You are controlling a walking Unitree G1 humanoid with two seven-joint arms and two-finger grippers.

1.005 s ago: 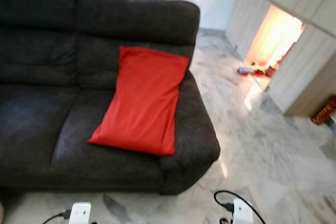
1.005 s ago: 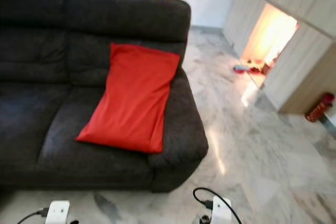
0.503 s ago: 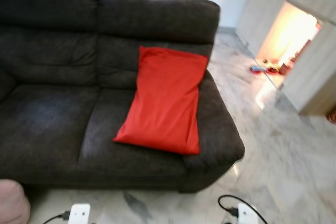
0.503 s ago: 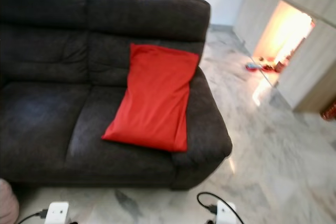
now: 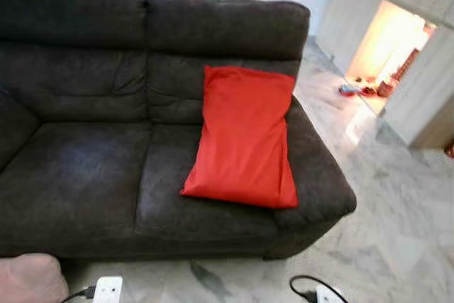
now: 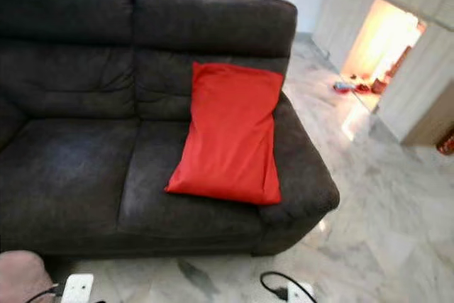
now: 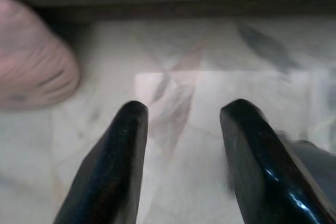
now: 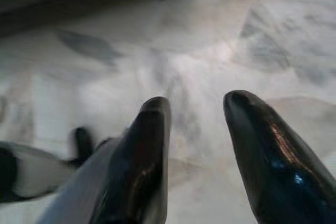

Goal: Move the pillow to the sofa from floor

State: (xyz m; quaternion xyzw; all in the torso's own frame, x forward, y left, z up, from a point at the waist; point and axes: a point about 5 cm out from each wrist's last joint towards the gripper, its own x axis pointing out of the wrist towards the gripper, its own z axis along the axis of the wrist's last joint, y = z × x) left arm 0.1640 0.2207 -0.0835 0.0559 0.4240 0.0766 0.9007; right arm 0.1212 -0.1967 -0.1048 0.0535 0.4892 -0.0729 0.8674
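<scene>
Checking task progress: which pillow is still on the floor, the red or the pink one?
The pink pillow, on the marble floor by the left gripper. The red pillow leans on the sofa.

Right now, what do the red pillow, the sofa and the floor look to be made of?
Red pillow: smooth matte woven fabric, soft filling; it sags and creases.
Sofa: dark grey textured upholstery, probably chenille or microfibre; nap is visible, no sheen.
Floor: polished marble or marble-look tile; grey veining and glossy reflections.
</scene>
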